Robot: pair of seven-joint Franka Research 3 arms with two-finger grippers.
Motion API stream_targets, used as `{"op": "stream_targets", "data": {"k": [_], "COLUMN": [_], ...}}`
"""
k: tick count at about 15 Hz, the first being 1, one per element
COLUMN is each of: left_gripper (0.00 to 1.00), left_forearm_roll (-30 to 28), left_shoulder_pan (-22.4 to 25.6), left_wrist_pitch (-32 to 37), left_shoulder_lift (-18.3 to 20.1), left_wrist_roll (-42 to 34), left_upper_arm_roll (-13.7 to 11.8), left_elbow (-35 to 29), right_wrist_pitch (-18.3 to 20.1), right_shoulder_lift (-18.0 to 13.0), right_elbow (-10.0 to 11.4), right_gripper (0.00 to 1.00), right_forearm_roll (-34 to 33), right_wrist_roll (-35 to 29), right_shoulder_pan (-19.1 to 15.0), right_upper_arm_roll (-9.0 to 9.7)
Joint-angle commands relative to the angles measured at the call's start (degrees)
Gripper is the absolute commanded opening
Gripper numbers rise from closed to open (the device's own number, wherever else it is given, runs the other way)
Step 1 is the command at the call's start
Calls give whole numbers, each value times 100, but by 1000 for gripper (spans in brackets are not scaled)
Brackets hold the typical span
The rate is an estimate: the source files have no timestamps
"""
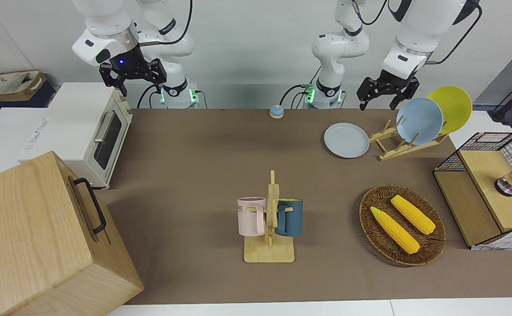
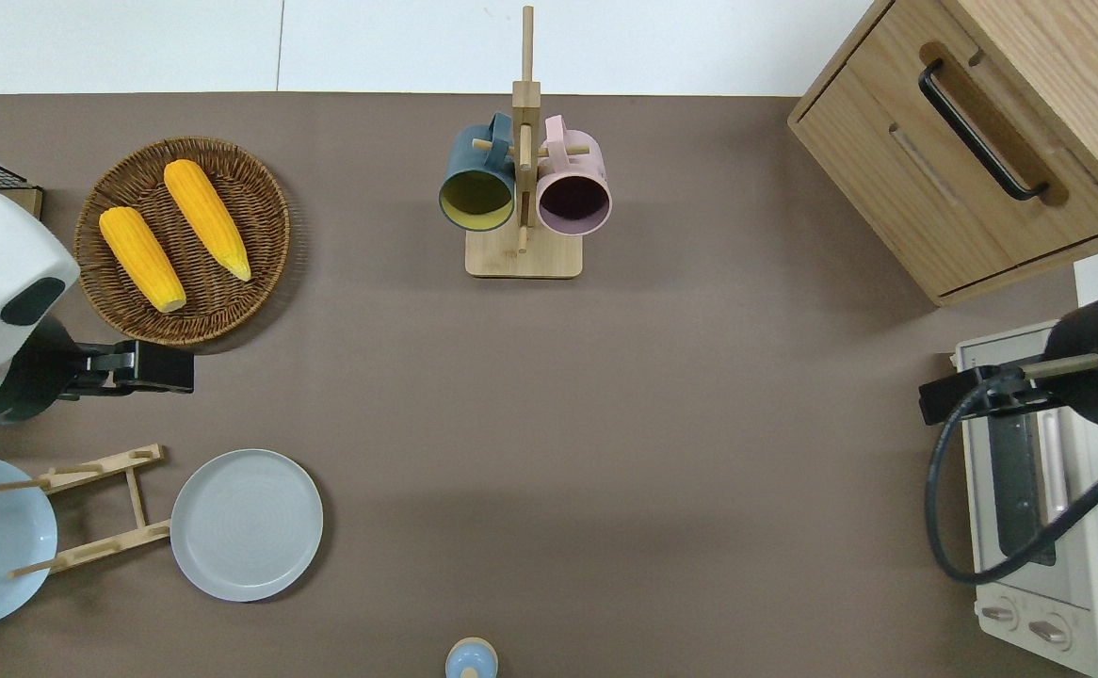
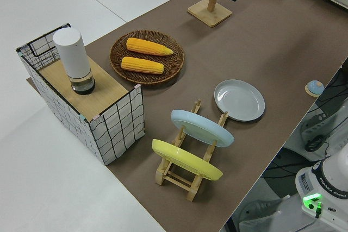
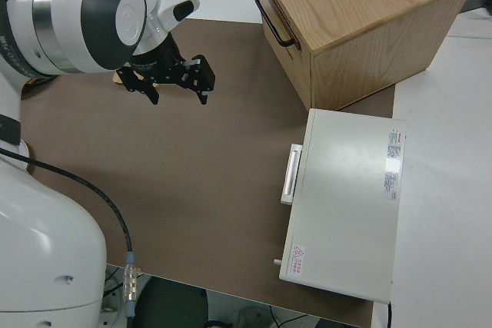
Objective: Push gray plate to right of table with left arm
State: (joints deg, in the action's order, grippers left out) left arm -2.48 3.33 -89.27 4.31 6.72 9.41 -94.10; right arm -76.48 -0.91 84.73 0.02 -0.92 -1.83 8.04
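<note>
The gray plate point(image 1: 346, 140) lies flat on the brown table point(image 1: 194, 184), near the robots and toward the left arm's end. It touches the foot of the wooden plate rack point(image 2: 102, 504). It also shows in the overhead view point(image 2: 246, 524) and the left side view point(image 3: 239, 100). My left gripper point(image 1: 378, 104) is open and empty, up in the air. In the overhead view it point(image 2: 168, 367) is over bare table between the wicker basket and the rack, apart from the plate. My right gripper point(image 1: 135, 83) is open, empty and parked.
The rack holds a sky-blue plate point(image 1: 419, 120) and a yellow plate point(image 1: 451, 107). A wicker basket point(image 2: 257, 202) holds two corn cobs. A mug tree point(image 2: 523, 188) stands mid-table. A toaster oven point(image 1: 89, 131), a wooden cabinet point(image 1: 41, 237), a wire crate point(image 1: 484, 197) and a small bell point(image 1: 276, 111) line the edges.
</note>
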Motion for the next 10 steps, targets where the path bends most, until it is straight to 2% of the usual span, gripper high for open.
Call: {"op": "stream_targets", "data": {"k": [1, 10], "left_gripper": [1000, 1000], "left_forearm_roll": [-6, -7], "left_shoulder_pan": [-34, -34], "left_wrist_pitch": [111, 234], "left_shoulder_lift": [9, 114], "left_wrist_roll": [84, 93], "left_upper_arm_roll": [-27, -18], "left_elbow": [94, -20], "right_wrist_pitch": [89, 89], "right_shoulder_lift": [-14, -14], "right_elbow": [-53, -53], "right_gripper": [983, 983], "right_forearm_roll": [25, 25], "right_wrist_roll": [-66, -66], "right_shoulder_pan": [-107, -107], "right_upper_arm_roll": [92, 92]}}
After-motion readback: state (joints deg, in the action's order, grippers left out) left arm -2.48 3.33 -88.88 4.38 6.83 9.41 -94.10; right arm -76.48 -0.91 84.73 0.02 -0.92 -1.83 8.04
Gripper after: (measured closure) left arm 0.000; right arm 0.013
